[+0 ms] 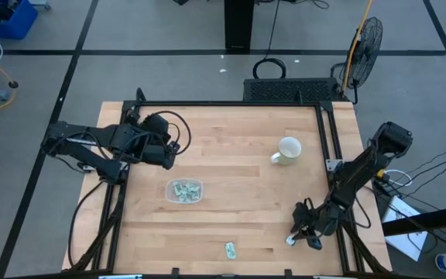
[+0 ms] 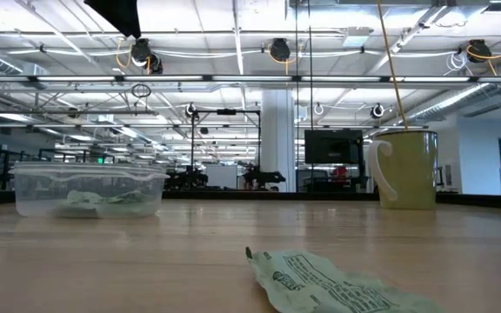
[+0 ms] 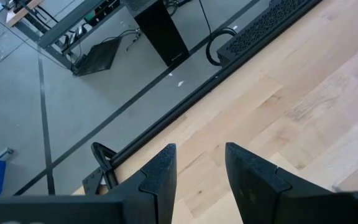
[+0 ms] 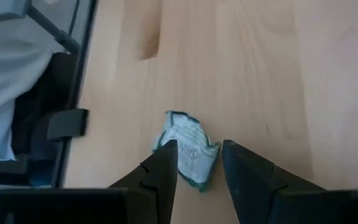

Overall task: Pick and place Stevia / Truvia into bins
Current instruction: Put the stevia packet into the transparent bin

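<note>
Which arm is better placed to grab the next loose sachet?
The right. Its gripper is low at the table's near right corner, open fingers straddling a sachet. The left gripper sits off by the far left edge, away from any loose sachet.

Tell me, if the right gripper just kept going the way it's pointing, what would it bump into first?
Most likely the green and white sachet lying on the table. The right gripper is open and points down at it, a finger on either side. How much gap remains is hard to judge.
</note>
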`<control>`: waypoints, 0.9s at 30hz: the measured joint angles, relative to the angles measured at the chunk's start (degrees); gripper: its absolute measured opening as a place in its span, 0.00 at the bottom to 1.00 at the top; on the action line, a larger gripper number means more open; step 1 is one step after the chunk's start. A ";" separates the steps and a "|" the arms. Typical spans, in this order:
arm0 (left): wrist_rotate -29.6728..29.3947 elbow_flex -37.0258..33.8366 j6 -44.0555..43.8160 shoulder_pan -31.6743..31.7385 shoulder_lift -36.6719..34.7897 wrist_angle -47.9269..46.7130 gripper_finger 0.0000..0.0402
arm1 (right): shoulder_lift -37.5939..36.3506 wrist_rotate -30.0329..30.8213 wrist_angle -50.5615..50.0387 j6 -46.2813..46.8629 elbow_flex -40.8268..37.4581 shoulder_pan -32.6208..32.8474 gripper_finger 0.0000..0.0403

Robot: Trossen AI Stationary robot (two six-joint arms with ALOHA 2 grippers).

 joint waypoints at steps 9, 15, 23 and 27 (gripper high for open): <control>-0.04 0.00 0.02 -0.01 0.00 -0.01 0.36 | 4.55 -1.98 1.89 -2.29 0.24 0.07 0.28; -0.05 0.00 0.09 -0.02 0.00 0.00 0.36 | 4.59 -2.36 2.20 -6.29 0.10 0.04 0.12; -0.09 0.00 0.15 -0.02 0.00 0.00 0.36 | 4.89 -4.35 9.14 -14.20 -0.11 -3.32 0.03; -0.14 0.00 0.18 0.00 0.00 0.00 0.36 | 4.57 -3.87 12.83 -28.35 -0.04 -9.42 0.02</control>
